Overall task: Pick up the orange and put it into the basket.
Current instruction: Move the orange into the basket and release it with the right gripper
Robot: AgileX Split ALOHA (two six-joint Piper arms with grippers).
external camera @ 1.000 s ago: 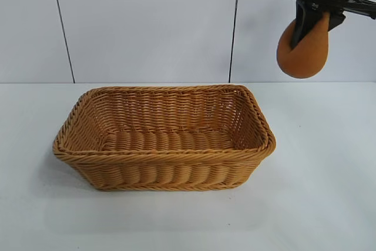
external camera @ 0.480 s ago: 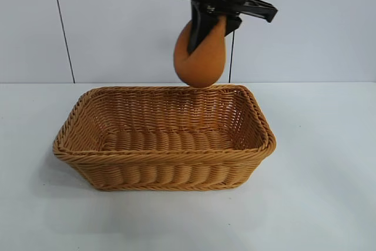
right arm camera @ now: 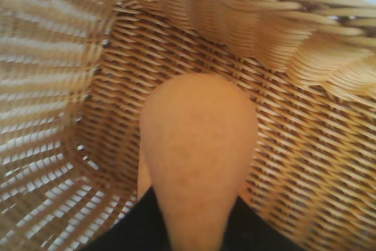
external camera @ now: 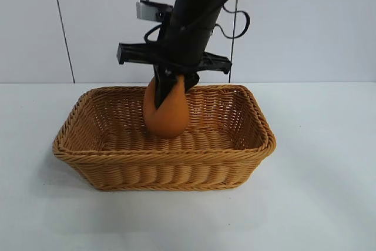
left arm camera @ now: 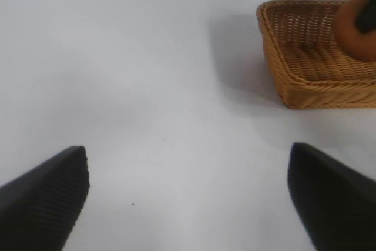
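The right pincer [external camera: 169, 93] points steeply down over the basket [external camera: 88, 158] and is clenched on the narrow top of the orange [external camera: 167, 114], its dark fingers pinching the fruit from both sides. The orange hangs with its rounded end downward, inside the basket's walls, its top still above the braided rim, toward the middle of the basket; whether its underside touches the woven floor cannot be told. In the right wrist view the orange [right arm camera: 197, 145] fills the centre, with the basket's weave [right arm camera: 59, 86] all around and beneath it. The basket stands on the white desk [external camera: 317, 192]. The left pincer [left arm camera: 188, 195] is parked off to one side, well apart from the basket [left arm camera: 305, 80], its two dark fingers [left arm camera: 44, 195] spread wide and released over bare desk; from there the orange [left arm camera: 355, 27] shows over the basket's interior
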